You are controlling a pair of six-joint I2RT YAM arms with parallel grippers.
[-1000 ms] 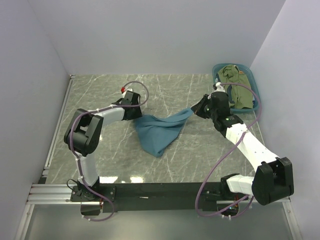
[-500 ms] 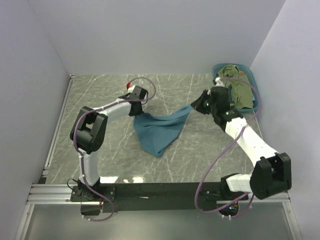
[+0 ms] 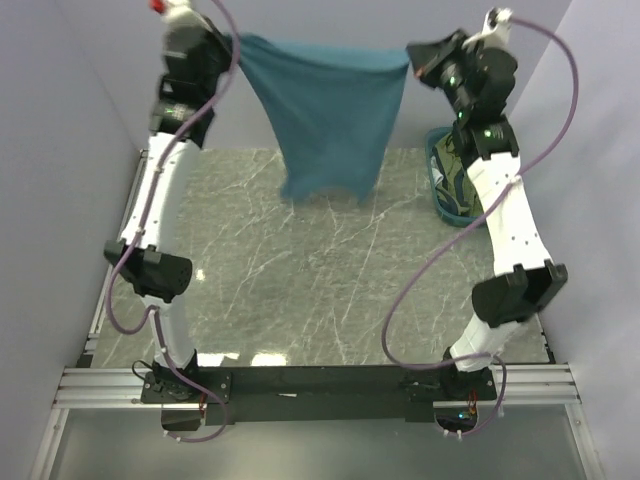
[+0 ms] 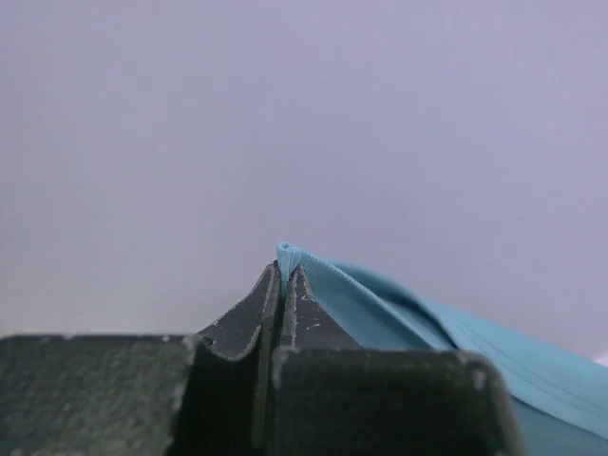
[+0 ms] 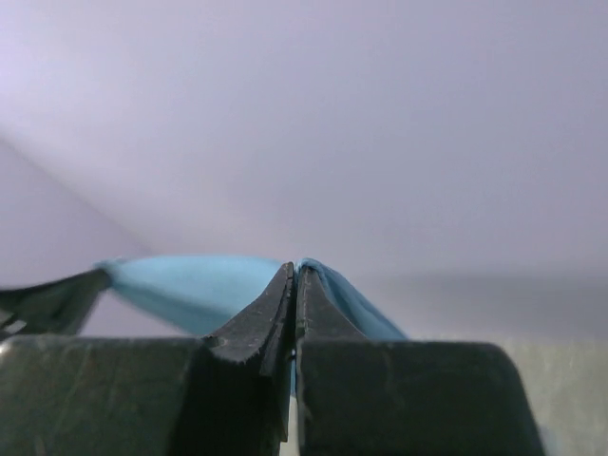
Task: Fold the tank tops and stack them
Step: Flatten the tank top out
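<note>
The teal-blue tank top point(image 3: 328, 115) hangs spread in the air high above the table, stretched between both arms. My left gripper point(image 3: 237, 42) is shut on its upper left corner; the cloth edge point(image 4: 290, 255) pokes out between the fingertips. My right gripper point(image 3: 411, 52) is shut on the upper right corner, with blue fabric point(image 5: 328, 277) pinched at the tips. An olive-green tank top point(image 3: 462, 180) lies in the teal basket point(image 3: 437, 190) at the right, partly hidden behind the right arm. The striped top is out of view.
The grey marble table point(image 3: 300, 290) lies below the hanging cloth. White walls close in the back and both sides. A metal rail point(image 3: 110, 290) runs along the table's left edge.
The left gripper shut on the teal top's corner on the table. Both arms then rose high, lifting the top off the table and spreading it in the air.
</note>
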